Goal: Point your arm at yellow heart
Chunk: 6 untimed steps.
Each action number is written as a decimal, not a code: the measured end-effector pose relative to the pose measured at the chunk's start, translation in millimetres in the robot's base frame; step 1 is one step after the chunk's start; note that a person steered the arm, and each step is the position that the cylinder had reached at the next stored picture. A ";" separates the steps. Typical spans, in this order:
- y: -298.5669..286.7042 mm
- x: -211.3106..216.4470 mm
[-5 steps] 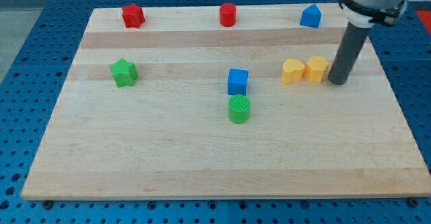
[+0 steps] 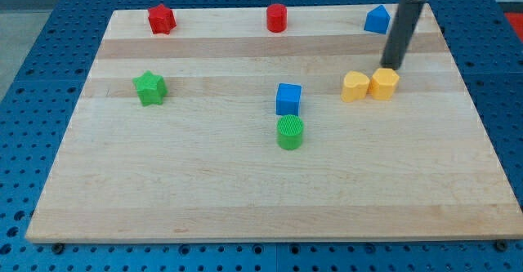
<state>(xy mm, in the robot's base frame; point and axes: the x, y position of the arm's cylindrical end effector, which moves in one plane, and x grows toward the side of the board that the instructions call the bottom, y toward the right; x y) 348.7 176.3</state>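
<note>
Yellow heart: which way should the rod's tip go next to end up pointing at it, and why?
Probably a short slide toward the view's left and slightly down. My tip sits just above the yellow hexagonal block, while the yellow heart lies on that block's left, touching it. Skirting the hexagonal block's top edge should avoid nudging either.

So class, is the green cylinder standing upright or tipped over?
Upright: the green cylinder shows its round top face, standing just below the blue cube.

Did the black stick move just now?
Yes. My tip went toward the view's top and a bit left: it was right of the yellow hexagon block, now it sits just above it.
</note>
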 end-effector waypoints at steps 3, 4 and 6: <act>-58.6 5.4; -58.6 10.5; -58.6 34.3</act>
